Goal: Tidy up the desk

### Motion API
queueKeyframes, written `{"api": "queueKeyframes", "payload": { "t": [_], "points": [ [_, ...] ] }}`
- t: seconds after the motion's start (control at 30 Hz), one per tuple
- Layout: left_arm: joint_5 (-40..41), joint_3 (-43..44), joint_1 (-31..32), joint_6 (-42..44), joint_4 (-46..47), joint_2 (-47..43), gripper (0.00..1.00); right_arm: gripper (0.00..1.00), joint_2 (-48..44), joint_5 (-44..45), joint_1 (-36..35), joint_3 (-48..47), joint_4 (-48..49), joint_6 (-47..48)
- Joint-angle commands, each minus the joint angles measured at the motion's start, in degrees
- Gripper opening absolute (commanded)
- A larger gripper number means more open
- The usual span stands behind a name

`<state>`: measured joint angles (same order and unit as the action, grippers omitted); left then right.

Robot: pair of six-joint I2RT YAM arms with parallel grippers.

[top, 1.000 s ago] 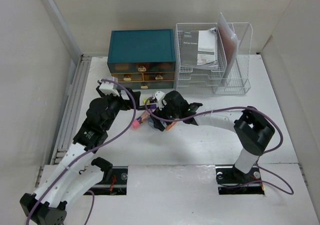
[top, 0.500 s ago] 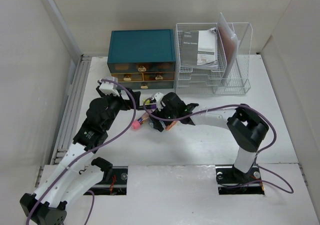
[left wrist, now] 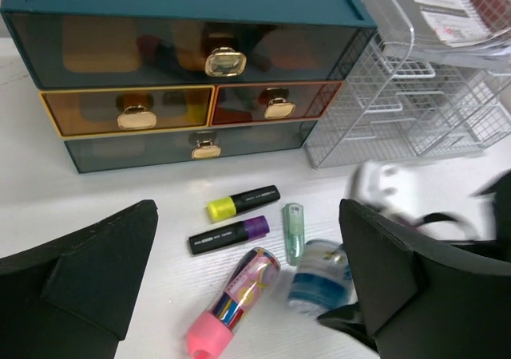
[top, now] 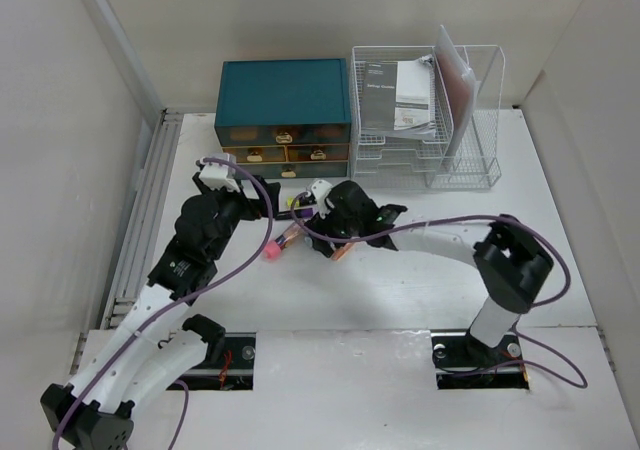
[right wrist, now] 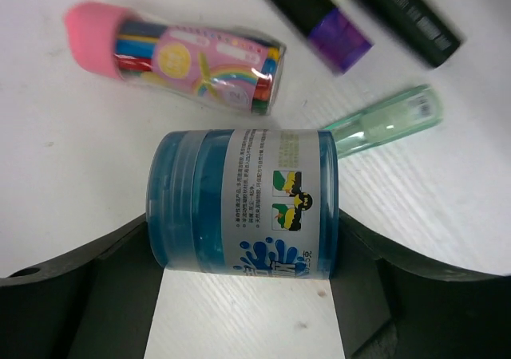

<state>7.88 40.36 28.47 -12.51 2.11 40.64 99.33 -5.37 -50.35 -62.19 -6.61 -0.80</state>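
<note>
- Gripping the blue jar (right wrist: 239, 203), the right gripper (top: 335, 235) is holding it near the middle of the table (top: 420, 290).
- The left gripper (top: 268, 198) is hovering spread wide, empty.
- The yellow highlighter (left wrist: 242, 203), purple marker (left wrist: 230, 235), green tube (left wrist: 293, 231) and pink-capped pencil tube (left wrist: 235, 299) are lying loose before the drawer chest (left wrist: 184, 56); sorting is looking barely begun.
</note>
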Motion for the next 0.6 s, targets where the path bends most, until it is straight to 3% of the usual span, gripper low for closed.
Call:
{"api": "queueKeyframes", "payload": {
  "t": [0.0, 0.1, 0.33, 0.4, 0.47, 0.57],
  "points": [
    [2.7, -0.5, -0.1, -1.0, 1.7, 0.3, 0.96, 0.00, -10.7, 2.5, -0.5, -4.9, -0.1, 4.9],
    [4.7, -0.5, -0.1, -3.2, 1.7, 2.2, 0.93, 0.00, -16.3, 4.7, -0.5, -8.4, -3.9, 7.5],
    [9.7, 4.1, -0.1, -7.1, 3.1, 12.3, 0.93, 0.00, -23.0, 4.7, 8.0, -14.8, -6.7, 7.5],
    [11.4, 6.0, -0.1, -8.9, 3.1, 17.0, 0.89, 0.00, -23.6, 2.2, 11.4, -16.5, -7.5, 6.8],
    [12.8, 8.9, -0.1, -8.9, 3.7, 20.1, 0.78, 0.00, -23.7, -2.9, 13.9, -18.4, -7.5, 4.7],
    [13.9, 12.4, -0.1, -8.9, 5.8, 25.4, 0.76, 0.00, -23.7, -10.8, 20.8, -20.6, -8.0, 1.5]
  ]
}}
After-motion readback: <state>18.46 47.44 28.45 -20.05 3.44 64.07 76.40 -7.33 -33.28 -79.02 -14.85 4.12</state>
